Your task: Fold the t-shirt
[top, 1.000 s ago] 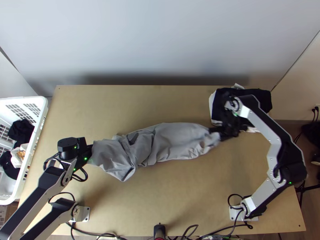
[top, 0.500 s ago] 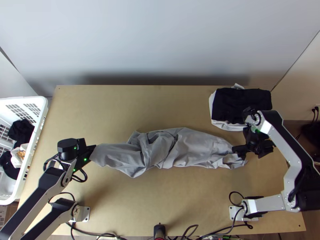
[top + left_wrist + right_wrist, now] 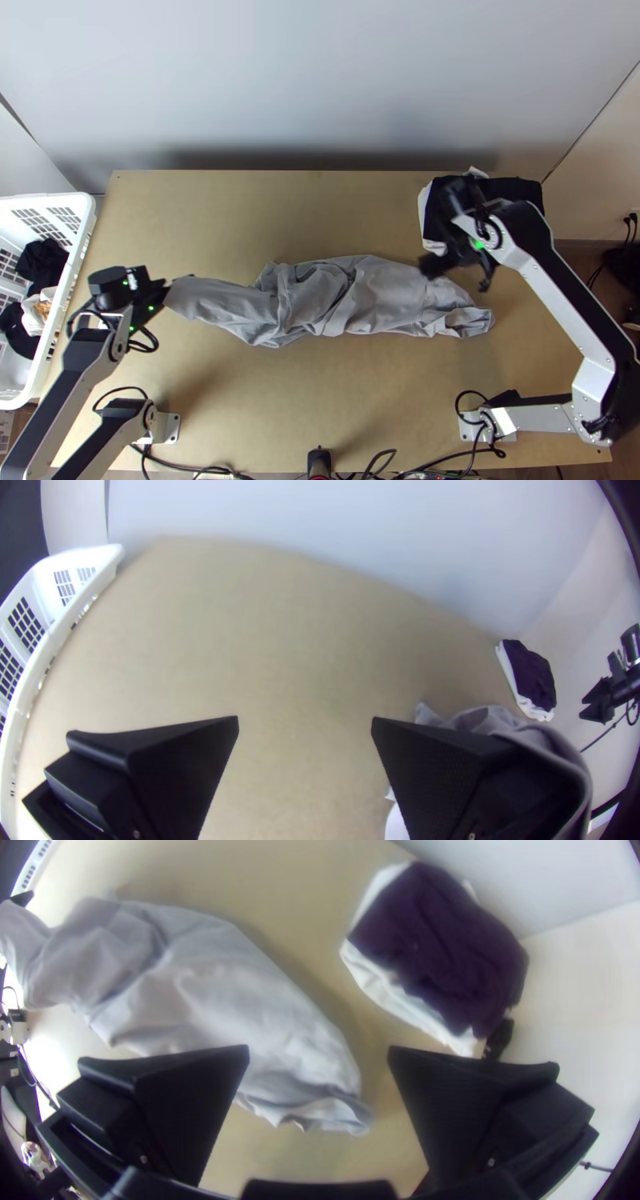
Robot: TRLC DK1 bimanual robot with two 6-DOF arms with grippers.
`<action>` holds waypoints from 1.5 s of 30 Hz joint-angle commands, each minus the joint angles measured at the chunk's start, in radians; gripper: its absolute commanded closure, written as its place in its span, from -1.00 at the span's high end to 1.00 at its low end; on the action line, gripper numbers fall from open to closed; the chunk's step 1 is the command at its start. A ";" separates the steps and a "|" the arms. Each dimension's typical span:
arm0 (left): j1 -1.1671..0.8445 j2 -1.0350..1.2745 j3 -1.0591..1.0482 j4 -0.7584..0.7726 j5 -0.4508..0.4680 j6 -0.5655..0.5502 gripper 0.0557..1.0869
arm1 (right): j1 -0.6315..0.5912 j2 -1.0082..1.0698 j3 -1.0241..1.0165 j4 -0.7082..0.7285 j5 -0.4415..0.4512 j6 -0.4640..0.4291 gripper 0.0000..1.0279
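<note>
The grey t-shirt (image 3: 376, 296) lies bunched in a long, wrinkled strip across the middle of the table. At its left end is my left gripper (image 3: 166, 290); in the left wrist view the left gripper (image 3: 305, 723) is open, with bare table between its fingers and grey cloth (image 3: 490, 720) draped over the outside of one finger. My right gripper (image 3: 436, 262) is over the shirt's right part. In the right wrist view, the right gripper (image 3: 319, 1053) stands open above the t-shirt (image 3: 227, 987), whose crumpled end lies between and beyond its fingers, not gripped.
A pile of dark and white clothes (image 3: 512, 192) sits at the table's back right corner, close to the right arm. At the left edge stands a white basket (image 3: 68, 304) with clothes in it. Bare wood (image 3: 264, 216) stretches behind the shirt.
The right gripper pulled the shirt's end rightward, then let go and moved back leftward and toward the far side. The left gripper has shifted slightly left, and the shirt's left end went with it.
</note>
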 commanded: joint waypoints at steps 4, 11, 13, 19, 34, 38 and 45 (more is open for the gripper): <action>0.227 0.007 0.066 -0.021 -0.054 0.196 0.89 | 0.270 0.328 0.507 -0.056 -0.199 0.077 0.88; 0.329 -0.002 0.065 -0.061 -0.054 0.272 0.89 | 0.359 0.653 0.834 -0.134 -0.268 0.073 0.87; 0.377 0.001 0.055 -0.061 -0.054 0.315 0.89 | 0.357 0.702 0.865 -0.128 -0.284 0.074 0.87; 0.441 -0.037 0.025 -0.062 -0.052 0.377 0.89 | 0.346 0.750 0.837 -0.133 -0.304 0.080 0.87; 0.204 -0.057 0.043 -0.108 -0.043 0.141 0.89 | 0.253 0.874 0.797 -0.154 -0.337 0.112 0.80; 0.197 -0.057 0.042 -0.115 -0.043 0.137 0.89 | 0.262 0.885 0.807 -0.166 -0.417 0.105 0.80; 0.177 -0.057 0.036 -0.116 -0.043 0.135 0.89 | 0.363 0.849 0.868 -0.070 -0.428 0.020 0.80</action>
